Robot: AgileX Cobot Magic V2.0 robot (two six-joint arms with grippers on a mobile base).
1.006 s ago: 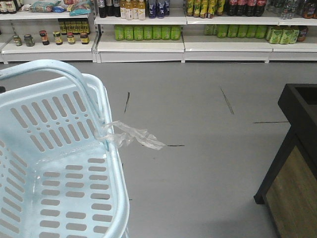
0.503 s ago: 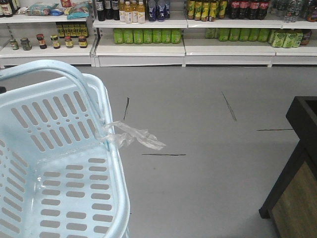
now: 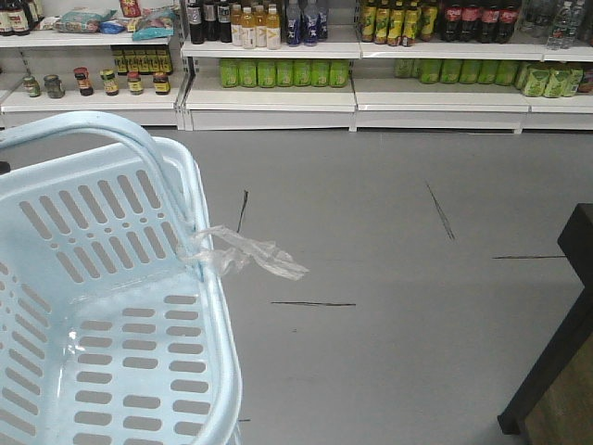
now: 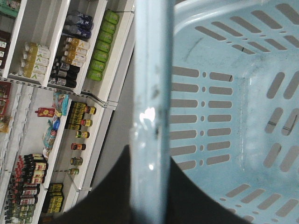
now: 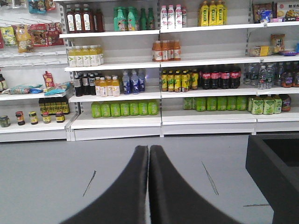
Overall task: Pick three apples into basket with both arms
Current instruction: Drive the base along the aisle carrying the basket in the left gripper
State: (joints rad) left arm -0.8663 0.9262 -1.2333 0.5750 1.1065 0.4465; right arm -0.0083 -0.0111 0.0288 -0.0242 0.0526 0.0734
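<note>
Left hand [image 4: 150, 161]: black fingers sit on either side of a pale blue bar [image 4: 150, 70] of the pale blue-white slotted plastic shopping basket [image 3: 220, 343]. They're tight against it with no gap showing, so it's pinching that bar. Can't tell from the left wrist view whether the bar is the hoop handle [image 3: 102, 125] or the rim [image 3: 199, 204]. Behind the bar, the basket's slotted wall and bottom fill the right half of that view.

Right hand [image 5: 148, 149]: two black fingers pressed together, only a thin seam between them, nothing in the pinch. It's over the grey floor [image 3: 389, 241], pointing toward the white store shelves [image 3: 278, 97].

Front view: basket fills the lower left corner, upright, hoop handle arching across its top, bare slotted bottom in sight. Crumpled clear plastic scrap [image 3: 250, 255] is tied on the right rim and hangs out over the floor. Thin black scuff lines [image 3: 313, 303] mark the floor right of the basket.

Shelves run along the back, well apart from the basket. Row of green bottles [image 3: 278, 72] in the middle, small jars [image 3: 120, 82] to the left, yellow bottles [image 3: 255, 26] above. Dark black-sided stand [image 5: 273, 172] at the right edge, also well apart from the basket.
</note>
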